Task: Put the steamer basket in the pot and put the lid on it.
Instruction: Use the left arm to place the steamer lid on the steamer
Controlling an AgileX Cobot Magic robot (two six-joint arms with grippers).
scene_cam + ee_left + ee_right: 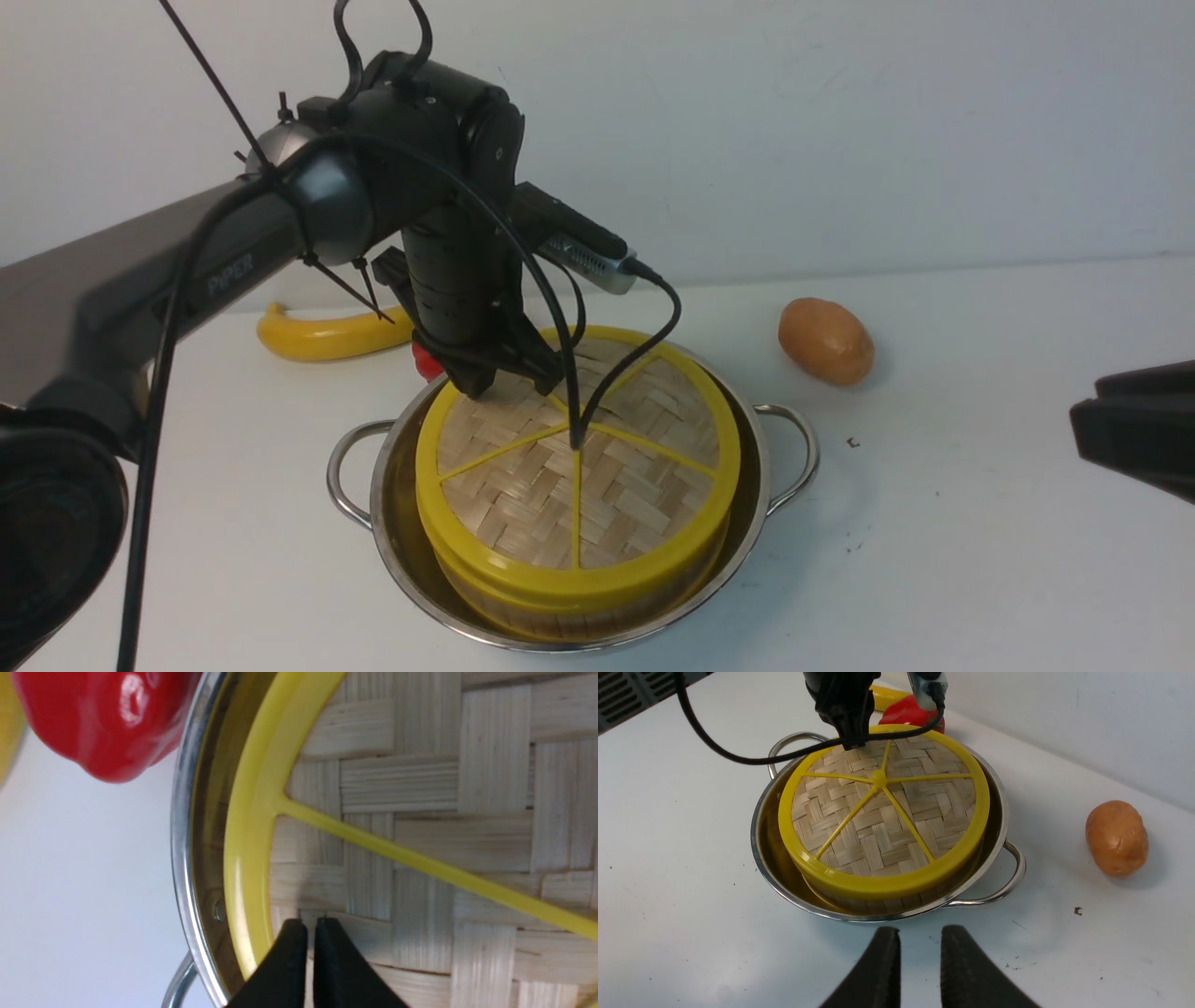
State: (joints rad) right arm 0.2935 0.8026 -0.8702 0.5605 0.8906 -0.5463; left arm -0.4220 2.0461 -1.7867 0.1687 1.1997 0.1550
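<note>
Pot [758,485] with 2 loop handles at middle of worktop [980,560], steamer basket [551,623] inside it, lid [579,467] flat on top of basket. Left pincer [509,378] pressed together, pinching nothing, tips at lid's far-left edge just inside yellow rim; contact unclear. Right pincer [920,940] slightly spread, empty, above worktop to right of pot. Potato [826,341] far right; banana [327,336], red pepper [426,359] far left behind pot.

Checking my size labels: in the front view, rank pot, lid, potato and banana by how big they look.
1. Pot
2. Lid
3. Banana and potato: not ranked, since the arm hides part of the banana.
</note>
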